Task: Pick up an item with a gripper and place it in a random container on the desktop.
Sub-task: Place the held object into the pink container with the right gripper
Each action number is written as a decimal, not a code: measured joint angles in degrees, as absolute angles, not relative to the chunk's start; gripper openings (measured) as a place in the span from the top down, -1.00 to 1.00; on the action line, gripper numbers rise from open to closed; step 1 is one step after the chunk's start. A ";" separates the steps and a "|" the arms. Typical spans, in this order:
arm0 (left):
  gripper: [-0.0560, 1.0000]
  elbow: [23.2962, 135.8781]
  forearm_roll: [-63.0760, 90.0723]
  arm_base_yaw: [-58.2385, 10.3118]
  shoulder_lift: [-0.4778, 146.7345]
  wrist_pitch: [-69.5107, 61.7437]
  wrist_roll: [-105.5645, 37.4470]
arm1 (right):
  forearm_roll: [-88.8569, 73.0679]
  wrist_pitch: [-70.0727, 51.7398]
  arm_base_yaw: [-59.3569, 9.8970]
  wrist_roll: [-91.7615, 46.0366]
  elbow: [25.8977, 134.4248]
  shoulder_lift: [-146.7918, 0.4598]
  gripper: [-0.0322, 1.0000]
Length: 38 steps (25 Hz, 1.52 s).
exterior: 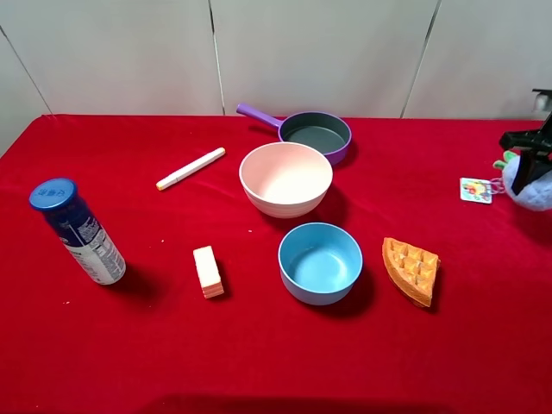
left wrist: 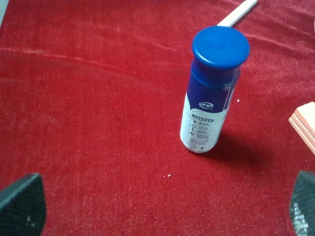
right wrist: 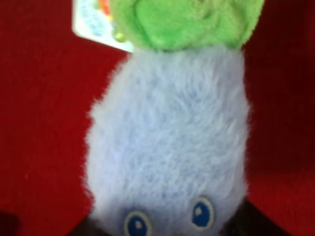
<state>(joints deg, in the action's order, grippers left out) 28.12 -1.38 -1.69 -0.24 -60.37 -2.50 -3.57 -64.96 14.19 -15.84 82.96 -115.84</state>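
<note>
The light-blue plush toy (exterior: 536, 188) with a green leafy top is at the far right edge of the red desktop (exterior: 129, 345), its card tag (exterior: 476, 190) lying to its left. My right gripper (exterior: 528, 159) is on it. In the right wrist view the toy (right wrist: 167, 137) fills the frame and dark fingers (right wrist: 248, 221) press both its sides low down. The pink-cream ribbed bowl (exterior: 285, 178) stands at the table's middle, far left of the toy. My left gripper (left wrist: 162, 211) is open and empty; it is out of the high view.
A blue bowl (exterior: 320, 262) stands in front of the pink one, a purple-handled pan (exterior: 315, 134) behind it. An orange waffle wedge (exterior: 411, 269), a pale block (exterior: 208, 271), a white marker (exterior: 191, 168) and a blue-capped bottle (exterior: 78, 230) (left wrist: 211, 93) are on the cloth.
</note>
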 joint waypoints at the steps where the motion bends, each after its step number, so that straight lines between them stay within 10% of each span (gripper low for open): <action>1: -0.98 28.12 -1.38 -1.69 -0.24 -60.37 -2.50 | -3.57 -65.37 14.19 -15.31 82.96 -115.25 0.47; 21: -0.98 28.12 -1.38 -1.69 -0.24 -60.37 -2.50 | -10.06 -69.53 13.49 -4.04 82.96 -107.47 0.47; 38: -0.98 28.12 -1.38 -1.69 -0.24 -60.37 -2.50 | -10.20 -69.53 -2.53 0.31 82.96 -105.67 0.47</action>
